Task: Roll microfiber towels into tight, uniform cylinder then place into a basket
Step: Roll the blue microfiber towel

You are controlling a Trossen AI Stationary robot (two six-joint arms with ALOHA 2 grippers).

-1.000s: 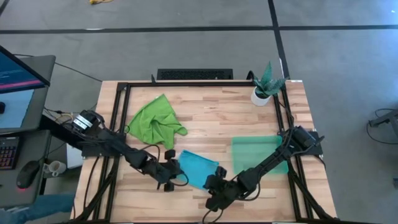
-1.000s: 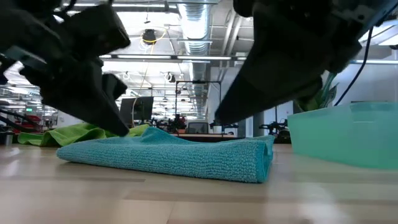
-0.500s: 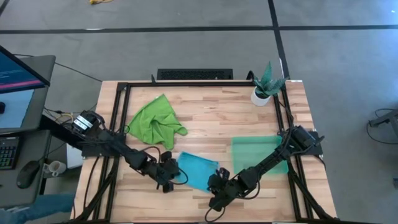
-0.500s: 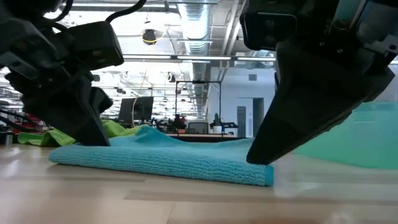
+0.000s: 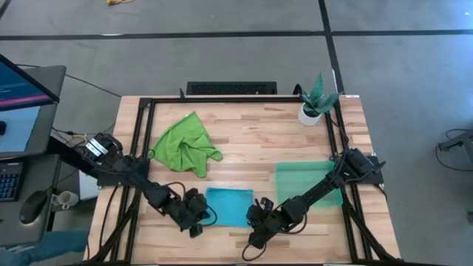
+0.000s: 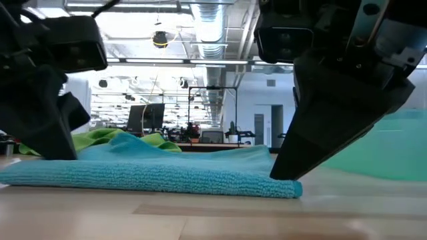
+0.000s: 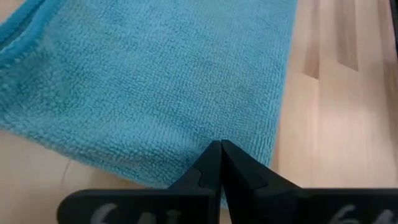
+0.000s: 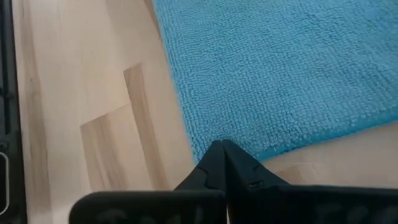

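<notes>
— Wooden tabletop [image 5: 251,140] with a dark frame around it, grey floor beyond; that's most of what I can see from up here. What's on it?

— Biggest thing lying flat is the blue towel [image 5: 229,206], folded to a rectangle near the front edge, between the two arms. Just to its right sits the basket [image 5: 303,177], though the right arm crosses over its corner, so part of the rim is hidden. From table height the basket is partly blocked by that arm too.

— And the green towel [image 5: 185,143]?

— Crumpled toward the back left, well apart from the blue one. Down low you only catch a strip of it [image 6: 113,137] over the blue cloth.

— The grippers?

— The left gripper [image 5: 196,216] is at the blue towel's left edge, the right gripper [image 5: 255,215] at its right edge. From the left wrist, its fingers [image 7: 211,168] are pressed together over the cloth's near edge [image 7: 155,87]; whether any fabric is pinched between them, I can't tell. Same for the right: fingers [image 8: 219,160] closed tip to tip right at the towel's corner [image 8: 280,68], the grip itself hidden.

— Anything smaller?

— A potted plant [image 5: 316,100] at the back right corner.
</notes>
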